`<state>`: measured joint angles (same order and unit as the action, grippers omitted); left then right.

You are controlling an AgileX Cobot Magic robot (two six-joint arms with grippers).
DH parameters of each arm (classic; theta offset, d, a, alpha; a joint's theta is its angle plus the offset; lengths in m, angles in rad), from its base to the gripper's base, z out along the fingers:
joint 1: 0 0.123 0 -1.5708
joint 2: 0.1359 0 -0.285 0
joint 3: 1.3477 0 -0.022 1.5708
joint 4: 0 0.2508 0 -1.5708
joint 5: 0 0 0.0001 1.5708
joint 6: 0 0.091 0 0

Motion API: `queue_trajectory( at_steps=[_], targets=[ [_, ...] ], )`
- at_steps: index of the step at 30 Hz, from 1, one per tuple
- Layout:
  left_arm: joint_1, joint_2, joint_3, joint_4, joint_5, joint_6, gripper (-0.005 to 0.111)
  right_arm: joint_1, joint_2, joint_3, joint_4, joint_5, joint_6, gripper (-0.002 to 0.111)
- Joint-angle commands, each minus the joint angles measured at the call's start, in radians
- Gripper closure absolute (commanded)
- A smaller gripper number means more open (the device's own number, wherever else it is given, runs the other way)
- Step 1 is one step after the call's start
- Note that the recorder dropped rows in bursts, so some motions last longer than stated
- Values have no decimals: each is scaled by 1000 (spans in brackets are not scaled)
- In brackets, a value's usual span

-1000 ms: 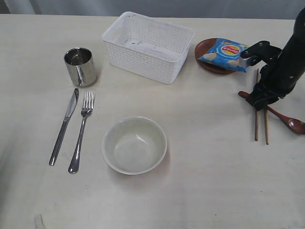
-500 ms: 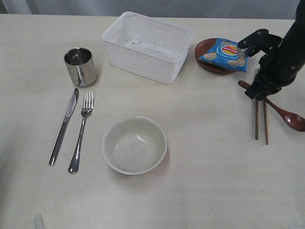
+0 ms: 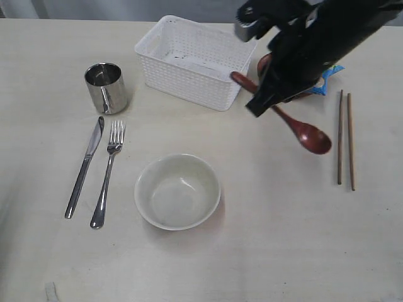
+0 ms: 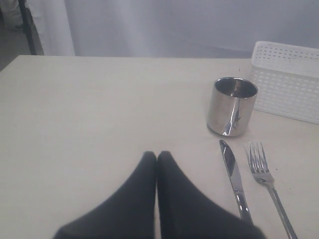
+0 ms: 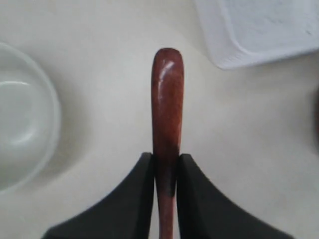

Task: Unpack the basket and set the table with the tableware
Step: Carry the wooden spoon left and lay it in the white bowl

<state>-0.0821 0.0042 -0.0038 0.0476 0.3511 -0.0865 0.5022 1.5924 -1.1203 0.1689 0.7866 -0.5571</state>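
My right gripper (image 3: 263, 100) is shut on the handle of the reddish-brown wooden spoon (image 3: 312, 136) and holds it in the air, right of the white basket (image 3: 195, 60). The right wrist view shows the handle (image 5: 167, 99) clamped between the fingers (image 5: 142, 172), with the pale bowl (image 5: 20, 119) to one side. The bowl (image 3: 177, 190) rests front centre on the table (image 3: 264, 251). The steel cup (image 3: 106, 87), knife (image 3: 85, 167) and fork (image 3: 108, 173) lie at the left. The chopsticks (image 3: 345, 139) lie at the right. My left gripper (image 4: 157, 155) is shut and empty, well short of the cup (image 4: 232, 105).
The brown plate (image 3: 263, 63) and blue chip bag (image 3: 332, 72) are mostly hidden behind my right arm. The basket (image 5: 259, 30) looks empty and stands close to the spoon's handle tip. The left gripper does not show in the exterior view.
My right gripper has taken the spoon up from across the chopsticks and carried it left and higher, toward the basket. The chopsticks now lie uncovered. The left side is unchanged.
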Motion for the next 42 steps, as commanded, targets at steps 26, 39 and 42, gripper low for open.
queue_trajectory(
  at_steps=[26, 39, 42],
  targets=[
    [3, -4, 4, 8, -9, 4, 107, 331, 316, -205, 348, -101, -169, 109],
    [3, -4, 4, 8, -9, 4, 107, 331, 333, -205, 315, -25, -169, 76],
    [3, -4, 4, 8, -9, 4, 107, 331, 331, -205, 315, -25, -154, 65]
  ],
)
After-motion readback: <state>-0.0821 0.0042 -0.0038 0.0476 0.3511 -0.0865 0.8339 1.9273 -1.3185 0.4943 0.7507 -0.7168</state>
